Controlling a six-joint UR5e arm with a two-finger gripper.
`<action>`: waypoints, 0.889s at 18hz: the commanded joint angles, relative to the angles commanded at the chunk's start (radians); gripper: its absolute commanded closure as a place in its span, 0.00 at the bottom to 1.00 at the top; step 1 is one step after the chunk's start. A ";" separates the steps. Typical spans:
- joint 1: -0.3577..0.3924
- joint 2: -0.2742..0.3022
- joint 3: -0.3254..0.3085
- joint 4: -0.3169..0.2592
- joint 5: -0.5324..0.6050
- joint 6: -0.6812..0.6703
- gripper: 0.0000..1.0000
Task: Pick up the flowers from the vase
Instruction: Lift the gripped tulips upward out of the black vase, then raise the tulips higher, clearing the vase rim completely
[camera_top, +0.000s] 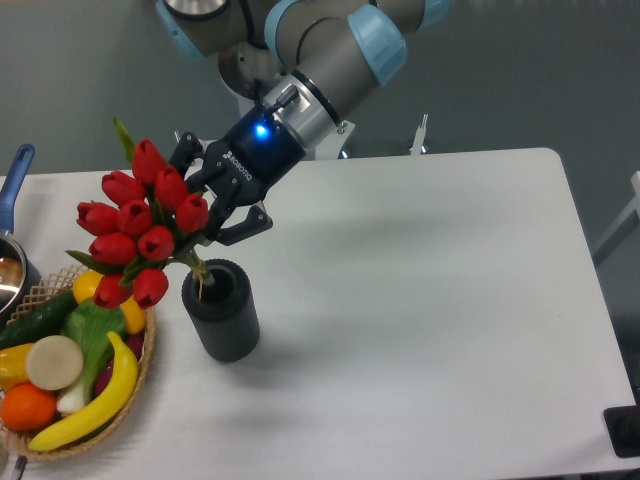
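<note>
The flowers (140, 225), a bunch of glossy red tulip buds with green leaves, lean to the left above the vase (222, 312). Their thin stems (199, 270) reach down into the vase's round mouth. The vase is a dark grey ribbed cylinder standing upright on the white table. My gripper (203, 222) comes in from the upper right and sits at the base of the buds, just above the vase. One black finger (232, 230) shows on the right of the bunch. The tip of the other finger is behind the buds, but the jaws are not fully closed.
A wicker basket (140, 385) with a banana, an orange, a cucumber and other plastic produce sits at the front left, close to the vase. A steel pot with a blue handle (17, 170) is at the left edge. The white table (430, 300) extends to the right.
</note>
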 joint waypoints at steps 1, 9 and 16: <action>0.000 0.000 0.014 0.000 0.000 -0.034 0.52; 0.049 -0.002 0.078 0.000 0.000 -0.074 0.52; 0.133 -0.020 0.129 0.000 -0.011 -0.068 0.52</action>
